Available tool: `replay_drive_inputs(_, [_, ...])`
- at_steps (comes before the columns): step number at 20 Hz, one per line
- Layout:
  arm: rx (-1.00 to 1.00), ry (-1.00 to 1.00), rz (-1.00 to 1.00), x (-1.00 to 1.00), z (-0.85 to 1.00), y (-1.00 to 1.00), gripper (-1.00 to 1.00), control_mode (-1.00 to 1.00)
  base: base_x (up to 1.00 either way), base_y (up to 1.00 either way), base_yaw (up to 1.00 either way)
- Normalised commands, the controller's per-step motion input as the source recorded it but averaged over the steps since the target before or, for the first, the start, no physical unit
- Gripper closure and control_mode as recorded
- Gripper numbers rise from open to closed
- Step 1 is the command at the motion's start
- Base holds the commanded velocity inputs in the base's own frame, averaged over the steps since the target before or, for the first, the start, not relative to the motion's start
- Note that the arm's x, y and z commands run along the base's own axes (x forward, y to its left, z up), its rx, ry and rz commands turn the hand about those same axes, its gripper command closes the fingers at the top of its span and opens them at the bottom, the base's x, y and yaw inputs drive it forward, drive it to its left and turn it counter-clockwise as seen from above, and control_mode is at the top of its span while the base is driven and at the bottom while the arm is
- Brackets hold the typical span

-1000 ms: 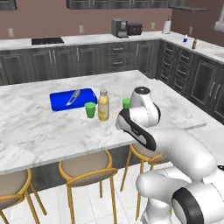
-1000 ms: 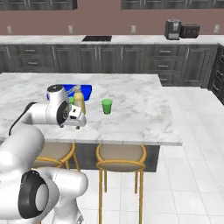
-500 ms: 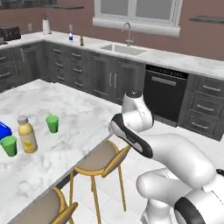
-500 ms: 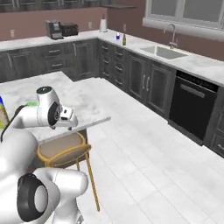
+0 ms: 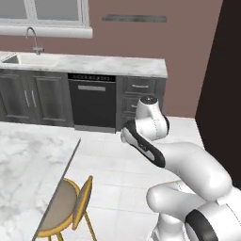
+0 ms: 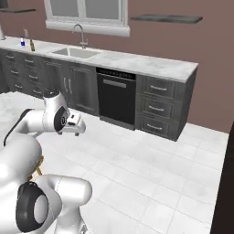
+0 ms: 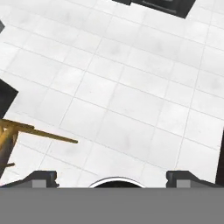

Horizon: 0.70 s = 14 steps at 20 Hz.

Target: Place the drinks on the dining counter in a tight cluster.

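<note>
The robot's pincer [image 7: 112,177] hangs over bare white floor tiles [image 7: 131,100], its two dark fingertips [image 7: 43,177] spread wide apart with nothing between them. In the left base view the white arm [image 5: 146,136] bends above the floor, just beside the corner of the marble island tabletop [image 5: 33,164], where a round tan stool [image 5: 63,209] with a yellow frame is tucked under the overhanging edge. Against the far wall runs a marble wall counter [image 6: 151,66] over dark cabinets, with a black dishwasher [image 6: 116,96], a sink [image 6: 75,52] and a curved tap [image 6: 81,34] under a window. Two small bottles, one blue with a pale top [image 6: 22,42] and one slim and brown [image 6: 32,45], stand near each other at the far left end of that wall counter, well apart from the island. A yellow stool leg [image 7: 41,134] crosses the left of the hand view.
</note>
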Motion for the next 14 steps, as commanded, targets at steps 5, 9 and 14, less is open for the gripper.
replay_drive_inputs(5, [0.0, 0.0, 0.0, 0.0, 0.0, 0.0, -1.0, 1.0, 0.85, -0.1, -0.07])
replay_drive_inputs(9, [0.0, 0.0, 0.0, 0.0, 0.0, 0.0, -1.0, 1.0, 0.94, -0.05, 0.01])
replay_drive_inputs(14, [0.0, 0.0, 0.0, 0.0, 0.0, 0.0, -1.0, 1.0, 0.94, -0.02, 0.02])
